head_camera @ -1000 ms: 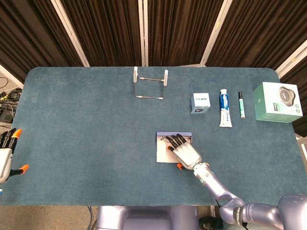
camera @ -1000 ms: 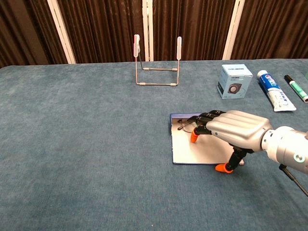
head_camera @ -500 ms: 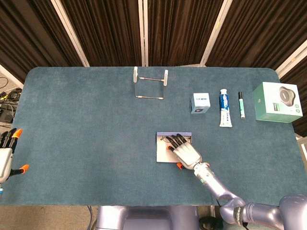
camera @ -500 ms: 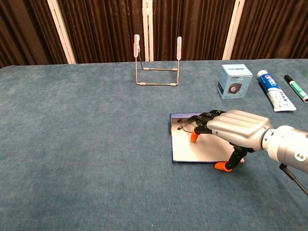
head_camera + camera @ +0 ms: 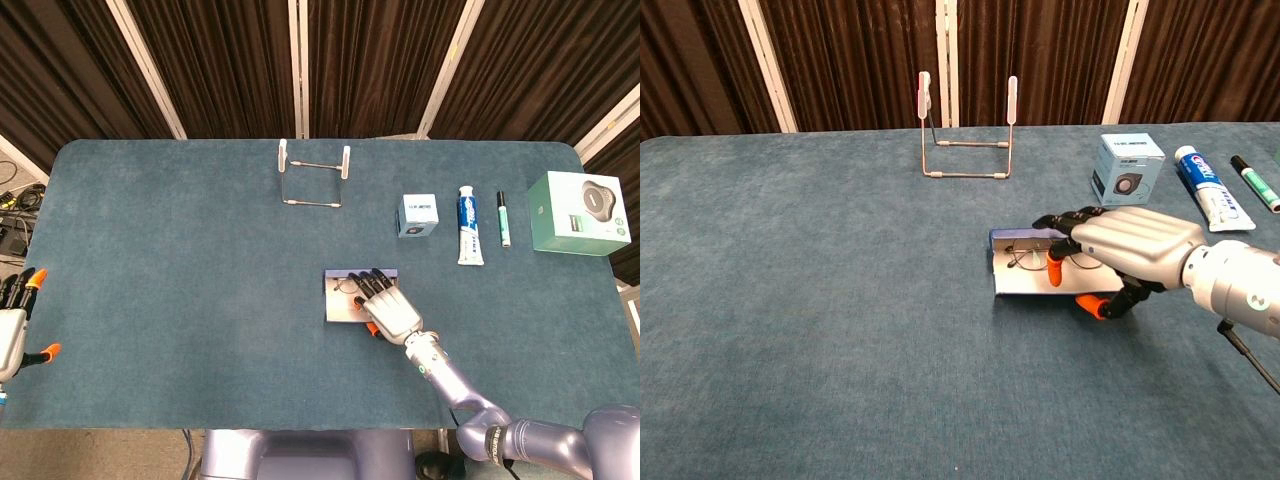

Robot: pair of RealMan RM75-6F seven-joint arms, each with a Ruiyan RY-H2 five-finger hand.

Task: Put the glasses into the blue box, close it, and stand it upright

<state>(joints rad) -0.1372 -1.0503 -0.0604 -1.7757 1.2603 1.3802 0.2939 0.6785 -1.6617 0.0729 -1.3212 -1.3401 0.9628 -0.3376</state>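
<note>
Right hand (image 5: pixel 1120 250) grips the flat blue box (image 5: pixel 1025 262) mid-worktop, thin wire glasses (image 5: pixel 1025 260) inside plain only from the chest view, while the left hand (image 5: pixel 12 320), fingers spread, appears overhead alone.

1. Wire stand (image 5: pixel 314 181): upright, at the table's far edge.
2. Small pale-blue carton (image 5: pixel 417 215): right of the wire stand, nearer the front.
3. Toothpaste tube (image 5: pixel 469 238): just right of the carton, lying flat.
4. Marker (image 5: pixel 503 218): beside the tube.
5. Green box (image 5: pixel 578 213): furthest right of the stand.
</note>
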